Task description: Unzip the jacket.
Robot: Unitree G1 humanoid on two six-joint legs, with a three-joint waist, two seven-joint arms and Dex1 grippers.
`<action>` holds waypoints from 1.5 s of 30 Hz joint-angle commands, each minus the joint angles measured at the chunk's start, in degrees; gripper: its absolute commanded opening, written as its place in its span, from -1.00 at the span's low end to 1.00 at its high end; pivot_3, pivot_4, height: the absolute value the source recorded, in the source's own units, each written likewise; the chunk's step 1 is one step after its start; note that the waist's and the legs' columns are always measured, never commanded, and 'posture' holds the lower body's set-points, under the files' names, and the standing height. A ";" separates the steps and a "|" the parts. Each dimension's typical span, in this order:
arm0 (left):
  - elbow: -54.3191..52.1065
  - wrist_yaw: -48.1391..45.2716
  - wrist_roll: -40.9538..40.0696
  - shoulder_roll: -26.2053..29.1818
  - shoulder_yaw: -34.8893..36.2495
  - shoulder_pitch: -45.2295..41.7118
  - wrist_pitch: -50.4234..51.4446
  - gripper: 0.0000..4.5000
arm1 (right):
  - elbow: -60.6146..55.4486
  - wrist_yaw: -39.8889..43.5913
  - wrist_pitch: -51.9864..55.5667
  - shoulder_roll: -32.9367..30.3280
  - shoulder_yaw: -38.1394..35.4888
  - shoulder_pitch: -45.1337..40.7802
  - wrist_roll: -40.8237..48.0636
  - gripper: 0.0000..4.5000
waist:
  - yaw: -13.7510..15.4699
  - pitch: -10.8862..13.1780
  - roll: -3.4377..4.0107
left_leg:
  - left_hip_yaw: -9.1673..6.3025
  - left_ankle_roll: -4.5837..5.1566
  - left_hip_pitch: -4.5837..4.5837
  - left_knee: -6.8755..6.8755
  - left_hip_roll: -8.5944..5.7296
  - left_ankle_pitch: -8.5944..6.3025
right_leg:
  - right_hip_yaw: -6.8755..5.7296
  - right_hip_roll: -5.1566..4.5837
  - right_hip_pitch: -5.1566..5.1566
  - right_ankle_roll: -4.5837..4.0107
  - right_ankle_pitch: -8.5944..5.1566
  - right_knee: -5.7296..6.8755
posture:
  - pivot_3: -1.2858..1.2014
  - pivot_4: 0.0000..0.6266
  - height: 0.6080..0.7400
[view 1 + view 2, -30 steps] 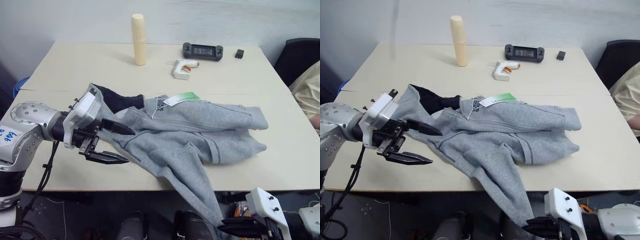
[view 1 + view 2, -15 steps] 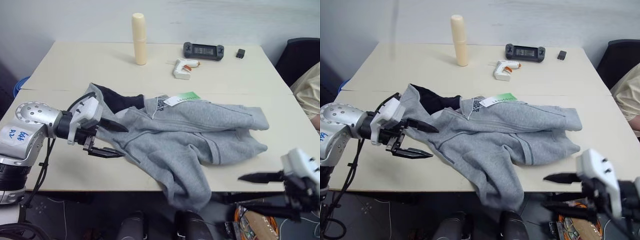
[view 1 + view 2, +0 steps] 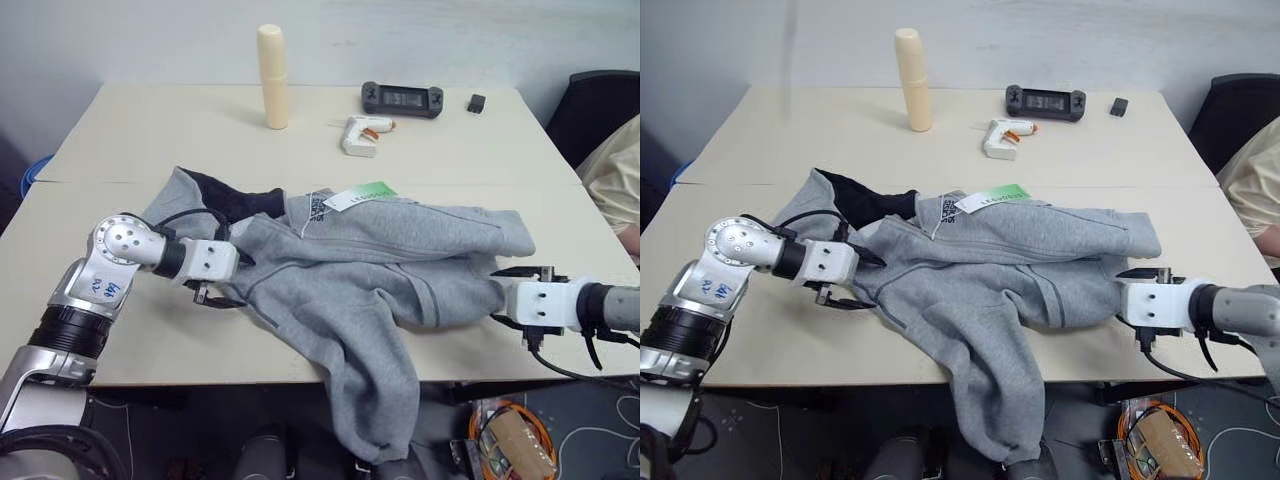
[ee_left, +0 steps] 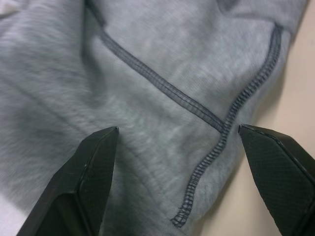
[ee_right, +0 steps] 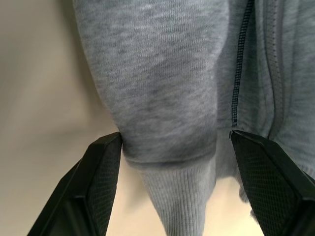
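The large light-grey fleece zip jacket (image 3: 390,270) is lying crumpled between both grippers. The left gripper (image 3: 232,280) is straddling its stitched edge, fingers spread; the right gripper (image 3: 512,296) is framing its ribbed cuff, fingers spread.

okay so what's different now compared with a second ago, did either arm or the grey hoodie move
Both arms closed in on the light-grey fleece zip jacket. The right gripper, then shut in front of the table edge by the hanging sleeve, came over and opened at the jacket's right end. The left gripper, open throughout, pushed against the jacket's left edge. The sleeve hangs differently; the rest stayed put.
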 commanded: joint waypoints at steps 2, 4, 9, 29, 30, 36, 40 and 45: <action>3.29 -0.20 3.42 -0.74 -1.77 -2.11 -4.31 0.81 | 5.04 -0.55 -3.71 2.33 3.67 -5.19 -2.33 0.60 | -0.03 0.00 0.01 | -0.01 0.00 -0.01 0.02 -0.01 0.00 | -0.03 0.00 0.01 0.00 0.00 0.03 | 0.03 -0.52 1.00; 4.05 -0.80 3.44 -1.21 -2.08 -2.25 -5.05 0.81 | 6.45 -0.41 -4.07 3.15 4.36 -6.49 -2.09 0.60 | -0.03 0.00 0.02 | 0.00 0.01 0.00 0.04 -0.02 0.00 | -0.02 0.00 0.02 0.00 0.00 0.03 | 0.03 -0.52 1.00; 5.49 -1.12 4.82 -1.57 -2.70 -2.53 -5.39 0.17 | 7.97 0.62 -4.53 3.20 4.56 -6.36 -0.80 -0.11 | 0.01 -0.01 0.04 | -0.02 0.03 0.03 0.06 -0.02 0.01 | -0.02 -0.06 0.05 0.00 0.00 0.05 | 0.03 -0.52 1.00; -22.70 -15.87 -12.94 11.66 2.79 14.84 14.02 -1.00 | -30.27 22.86 32.35 -2.64 -20.45 32.21 31.20 -0.97 | -0.39 -0.01 0.18 | -0.29 -0.01 0.13 0.02 0.29 -0.23 | -0.11 0.01 0.33 -0.04 -0.02 -0.15 | 0.03 -0.52 1.00; -24.44 -15.34 -14.01 12.34 3.17 16.20 15.57 -1.00 | -30.50 21.94 32.12 -2.10 -20.40 32.77 30.32 -0.97 | -0.36 -0.01 0.18 | -0.29 -0.02 0.14 0.02 0.28 -0.23 | -0.10 -0.01 0.33 -0.05 -0.03 -0.24 | 0.03 -0.52 1.00; -25.47 -9.11 -11.90 10.64 3.21 18.72 16.19 -1.00 | -27.61 14.66 29.60 0.43 -16.90 28.80 23.13 -0.97 | -0.12 0.00 0.21 | -0.29 -0.04 0.14 0.03 0.20 -0.25 | -0.07 -0.10 0.29 -0.06 -0.03 -0.23 | 0.03 -0.52 1.00; -23.76 -6.19 -10.59 8.40 3.59 19.02 16.02 -0.67 | -27.26 16.15 30.74 -0.54 -18.31 28.43 24.23 -0.38 | 0.02 0.01 0.24 | -0.28 -0.07 0.11 0.01 0.21 -0.26 | -0.09 -0.06 0.26 -0.10 -0.05 -0.23 | 0.03 -0.52 1.00; -21.87 -5.80 -9.80 8.00 4.07 19.15 14.76 -0.10 | -29.12 18.24 33.53 -1.34 -21.49 27.78 26.58 0.27 | 0.03 0.01 0.24 | -0.24 -0.05 0.12 0.03 0.21 -0.26 | -0.09 -0.04 0.26 -0.10 -0.05 -0.18 | 0.03 -0.52 1.00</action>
